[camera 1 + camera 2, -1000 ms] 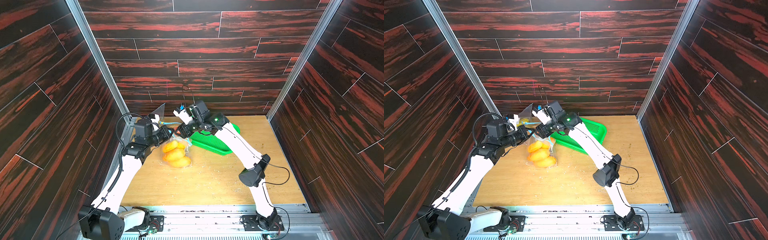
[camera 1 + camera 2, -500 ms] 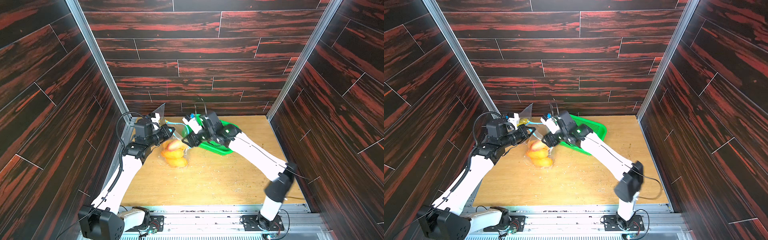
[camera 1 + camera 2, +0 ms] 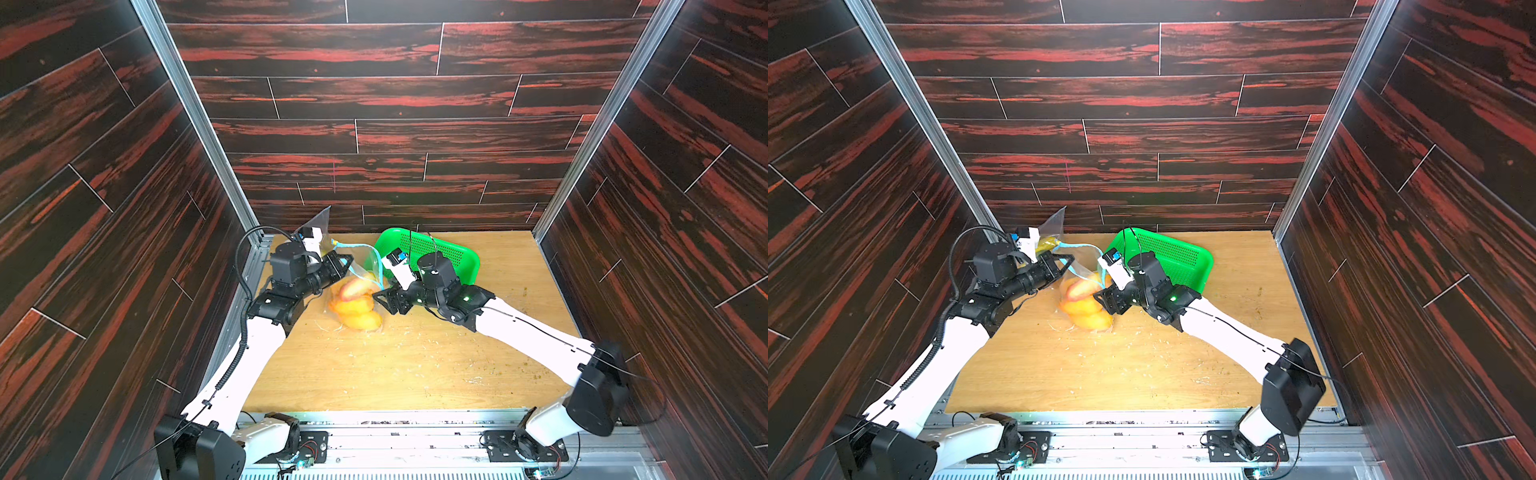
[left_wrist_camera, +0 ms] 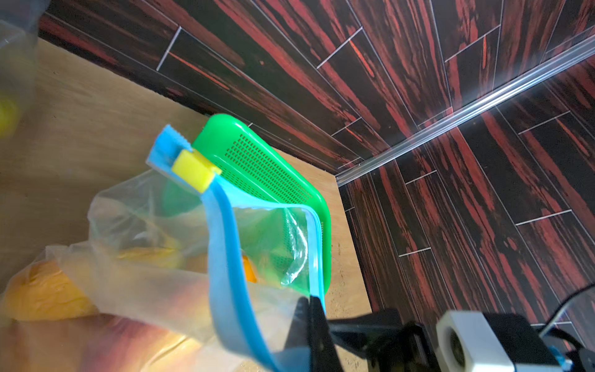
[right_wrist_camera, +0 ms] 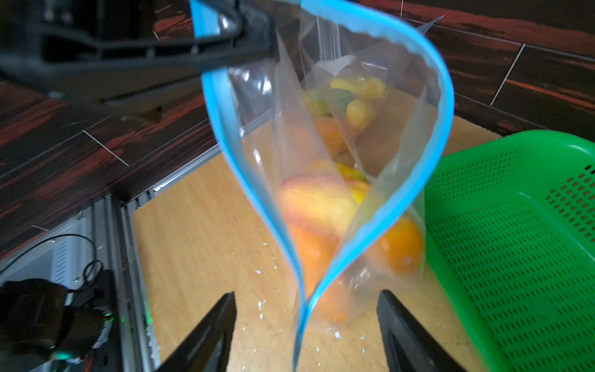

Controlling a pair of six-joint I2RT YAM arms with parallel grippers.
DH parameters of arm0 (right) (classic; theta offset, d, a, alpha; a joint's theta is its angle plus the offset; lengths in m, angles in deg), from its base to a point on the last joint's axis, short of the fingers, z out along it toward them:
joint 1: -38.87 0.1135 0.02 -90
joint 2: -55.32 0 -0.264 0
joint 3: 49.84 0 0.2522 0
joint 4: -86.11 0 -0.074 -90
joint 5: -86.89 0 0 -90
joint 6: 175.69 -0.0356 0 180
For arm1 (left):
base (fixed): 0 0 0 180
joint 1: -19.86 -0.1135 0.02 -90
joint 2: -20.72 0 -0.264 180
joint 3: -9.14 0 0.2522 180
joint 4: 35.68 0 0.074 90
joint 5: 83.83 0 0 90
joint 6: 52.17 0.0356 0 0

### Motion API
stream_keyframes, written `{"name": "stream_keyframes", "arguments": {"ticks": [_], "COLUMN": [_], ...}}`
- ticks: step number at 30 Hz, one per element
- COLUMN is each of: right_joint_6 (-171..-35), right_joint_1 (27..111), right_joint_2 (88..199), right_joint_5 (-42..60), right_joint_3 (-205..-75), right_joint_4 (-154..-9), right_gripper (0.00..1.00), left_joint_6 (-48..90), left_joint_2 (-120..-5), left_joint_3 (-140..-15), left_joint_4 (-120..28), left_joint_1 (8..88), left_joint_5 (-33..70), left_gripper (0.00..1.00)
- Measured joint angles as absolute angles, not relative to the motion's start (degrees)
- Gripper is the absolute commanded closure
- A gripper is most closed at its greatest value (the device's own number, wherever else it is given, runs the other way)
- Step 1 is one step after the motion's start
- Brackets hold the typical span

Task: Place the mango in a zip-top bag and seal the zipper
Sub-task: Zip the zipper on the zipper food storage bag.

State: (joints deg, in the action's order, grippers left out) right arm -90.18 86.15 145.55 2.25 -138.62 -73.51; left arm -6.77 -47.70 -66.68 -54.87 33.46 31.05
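Left gripper: clenched on the bag's blue rim, holding it up.
Right gripper: jaws spread, empty, just beside the bag.
Mangoes: inside the bag, resting on the table.
Zip: unsealed, yellow slider at one end.
Basket: green, behind the bag.

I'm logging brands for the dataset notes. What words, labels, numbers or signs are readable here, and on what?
None can be read.
The bag, its yellow slider and the green basket show no print.
The electronics at the arm bases may carry markings, but they are too small to tell.
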Motion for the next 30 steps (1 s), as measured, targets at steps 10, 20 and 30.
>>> {"name": "stream_keyframes", "arguments": {"ticks": [10, 20, 30], "right_joint_6": [-90.66, -89.44, -84.76], "right_joint_1": [86.2, 83.68, 76.21], "right_joint_2": [147.26, 146.65, 143.1], "right_joint_5": [0.07, 1.36, 9.14], "right_joint_3": [-138.69, -138.17, -138.82], "right_joint_4": [-76.75, -74.74, -67.5], "right_gripper": [0.86, 1.0, 1.0], "left_joint_6": [-7.1, -4.74, -3.63], "left_joint_2": [-46.0, -42.32, -32.03], "left_joint_3": [-64.65, -60.24, -41.66], "left_joint_4": [-52.84, -48.34, -29.69], "left_joint_1": [34.36, 32.41, 28.85], "left_joint_5": [29.37, 27.64, 29.35], "left_gripper": [0.85, 0.36, 0.29]}}
